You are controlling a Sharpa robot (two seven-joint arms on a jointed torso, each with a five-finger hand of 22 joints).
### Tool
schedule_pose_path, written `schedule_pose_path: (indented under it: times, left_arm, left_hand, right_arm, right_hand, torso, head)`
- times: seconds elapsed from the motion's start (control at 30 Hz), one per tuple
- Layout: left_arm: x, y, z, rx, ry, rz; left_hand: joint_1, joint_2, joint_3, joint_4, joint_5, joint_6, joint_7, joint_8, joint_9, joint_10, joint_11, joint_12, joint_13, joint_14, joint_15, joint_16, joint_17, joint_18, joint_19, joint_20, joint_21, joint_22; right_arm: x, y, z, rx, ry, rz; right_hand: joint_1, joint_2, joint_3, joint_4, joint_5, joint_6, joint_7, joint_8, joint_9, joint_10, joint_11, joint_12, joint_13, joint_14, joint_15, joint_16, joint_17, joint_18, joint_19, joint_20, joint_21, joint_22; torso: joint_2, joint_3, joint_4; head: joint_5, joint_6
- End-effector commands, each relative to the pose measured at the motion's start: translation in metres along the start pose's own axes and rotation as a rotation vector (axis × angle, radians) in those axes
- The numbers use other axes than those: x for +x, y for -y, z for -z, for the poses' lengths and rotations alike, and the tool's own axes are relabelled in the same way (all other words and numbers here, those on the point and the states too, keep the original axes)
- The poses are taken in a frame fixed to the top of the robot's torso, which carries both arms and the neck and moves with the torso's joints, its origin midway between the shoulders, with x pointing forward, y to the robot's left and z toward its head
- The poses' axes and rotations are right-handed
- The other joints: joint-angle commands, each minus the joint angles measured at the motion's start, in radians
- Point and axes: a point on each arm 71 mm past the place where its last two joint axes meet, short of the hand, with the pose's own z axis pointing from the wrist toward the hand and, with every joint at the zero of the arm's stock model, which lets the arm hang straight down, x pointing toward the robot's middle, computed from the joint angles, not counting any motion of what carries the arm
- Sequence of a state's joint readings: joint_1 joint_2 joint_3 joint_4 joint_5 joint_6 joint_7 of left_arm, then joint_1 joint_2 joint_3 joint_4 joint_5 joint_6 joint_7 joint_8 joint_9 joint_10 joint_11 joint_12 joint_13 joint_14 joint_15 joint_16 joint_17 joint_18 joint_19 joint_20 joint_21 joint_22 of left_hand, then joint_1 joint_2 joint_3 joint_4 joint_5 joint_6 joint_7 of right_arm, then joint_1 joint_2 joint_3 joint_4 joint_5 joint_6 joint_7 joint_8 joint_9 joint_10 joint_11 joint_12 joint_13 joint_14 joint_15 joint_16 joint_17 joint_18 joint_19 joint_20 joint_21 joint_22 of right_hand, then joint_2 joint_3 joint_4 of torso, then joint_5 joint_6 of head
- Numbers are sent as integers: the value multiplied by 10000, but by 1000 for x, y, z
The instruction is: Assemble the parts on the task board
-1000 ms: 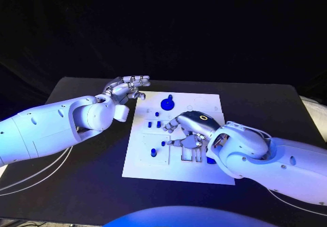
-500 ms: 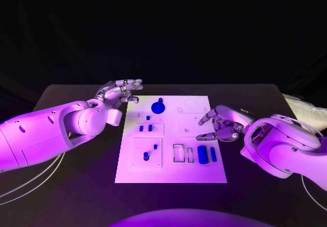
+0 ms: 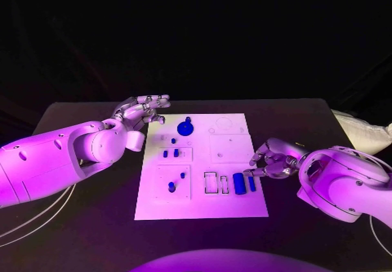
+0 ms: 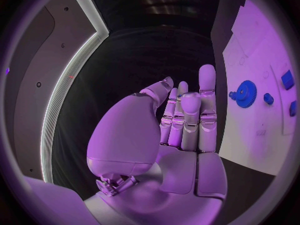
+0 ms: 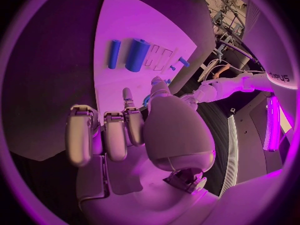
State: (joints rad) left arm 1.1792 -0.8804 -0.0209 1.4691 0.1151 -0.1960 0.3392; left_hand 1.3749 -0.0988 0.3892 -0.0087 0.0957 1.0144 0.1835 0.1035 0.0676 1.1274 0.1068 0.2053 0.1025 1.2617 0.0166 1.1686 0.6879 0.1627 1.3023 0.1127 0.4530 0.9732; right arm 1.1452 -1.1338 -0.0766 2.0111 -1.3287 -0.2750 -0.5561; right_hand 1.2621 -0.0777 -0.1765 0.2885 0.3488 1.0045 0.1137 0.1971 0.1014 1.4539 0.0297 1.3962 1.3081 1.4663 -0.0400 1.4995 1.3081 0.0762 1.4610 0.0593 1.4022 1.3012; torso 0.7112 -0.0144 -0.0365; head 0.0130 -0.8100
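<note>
Violet light falls from above. The task board (image 3: 201, 204) glows brightest at the centre of the frame, and the upper half is near black. Soft glare sits on the left arm (image 3: 49, 164) and the right arm (image 3: 351, 187). Both wrist views bend straight edges toward the rim (fisheye circles, dark-framed).

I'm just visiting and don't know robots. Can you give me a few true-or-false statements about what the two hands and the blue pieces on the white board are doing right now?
1. The left hand holds a blue piece. False: it holds nothing, its fingers loosely curled and close together, beside the task board's far left corner.
2. The right hand sits at the board's right edge, near the two blue bars. True.
3. The blue gear lies on the black table. False: it lies on the board, near its far edge.
4. The right hand carries a blue bar. False: its fingers are curled with nothing in them.
5. Small blue pieces sit on the board's left half. True.
</note>
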Motion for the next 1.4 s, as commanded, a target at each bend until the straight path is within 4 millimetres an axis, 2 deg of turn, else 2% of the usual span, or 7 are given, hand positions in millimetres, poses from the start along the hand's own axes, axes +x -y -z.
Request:
schedule_pose_path:
  times: [0.03,0.27,0.43,0.53,0.73,0.9,1.4]
  left_arm:
    - [3,0,0,23,-245,32]
    - [3,0,1,17,-270,4]
    - [2,0,1,9,-267,-5]
    - [2,0,1,-2,-284,-1]
    - [2,-1,1,-24,-311,1]
    - [1,-1,2,-35,-287,-8]
    - [0,-1,2,-70,-278,-15]
  left_hand:
    - [44,-21,5,-53,47,-41,0,9,-11,-81,-13,40,-12,-68,24,-15,-9,173,-71,12,-53,-9]
    - [49,-19,8,-58,49,-41,-1,10,-11,-84,-14,43,-12,-71,24,-15,-11,173,-73,12,-54,-9]
    - [53,-18,11,-62,50,-40,-1,11,-10,-86,-14,45,-12,-73,24,-16,-13,173,-74,12,-55,-9]
    - [53,-18,11,-62,50,-40,-1,11,-10,-86,-14,45,-12,-73,24,-16,-13,173,-74,12,-55,-9]
    - [53,-18,11,-62,50,-40,-1,11,-10,-86,-14,45,-12,-73,24,-16,-13,173,-74,12,-55,-9]
    - [53,-18,11,-62,50,-40,-1,11,-10,-86,-14,45,-12,-73,24,-16,-13,173,-74,12,-55,-9]
    - [53,-18,11,-62,50,-40,-1,11,-10,-86,-14,45,-12,-73,24,-16,-13,173,-74,12,-55,-9]
  right_arm:
    - [8,1,-2,327,-422,-38]
    - [18,-3,-9,273,-655,-1]
    - [23,-1,-13,335,-851,107]
    - [25,-1,-15,352,-913,148]
    - [26,0,-16,343,-895,321]
    - [26,0,-16,310,-834,444]
    - [33,-1,-21,316,-1200,693]
  right_hand:
    - [-70,93,-63,-4,119,61,-19,69,33,102,-5,78,757,791,-48,66,1212,-162,48,-15,57,23]
    - [-71,188,-89,-24,316,66,-29,115,73,129,-15,125,843,798,-54,90,1261,-167,53,-21,81,55]
    - [-72,240,-111,-26,435,80,-38,146,99,141,-21,143,882,808,-59,120,1322,-173,61,-25,103,86]
    - [-76,256,-121,-25,476,92,-43,162,110,127,-24,122,868,809,-61,124,1331,-174,61,-26,106,89]
    - [-77,275,-129,-26,512,110,-48,180,122,122,-29,114,868,808,-63,122,1325,-175,62,-27,110,95]
    - [-81,283,-133,-24,524,119,-51,188,127,123,-30,115,873,808,-64,125,1331,-174,61,-28,110,94]
    - [-142,304,-179,-7,534,166,-67,232,155,115,-42,98,873,810,-72,132,1347,-180,68,-32,130,125]
  torso:
    - [11,15,-1]
    - [14,5,25]
    - [23,15,4]
    - [17,15,-2]
    - [10,6,24]
    - [9,7,1]
    - [15,7,10]
  head:
    - [1,-26]
    - [11,-74]
    - [-26,-87]
    - [9,-112]
    - [31,-131]
    - [63,-136]
    - [81,-169]
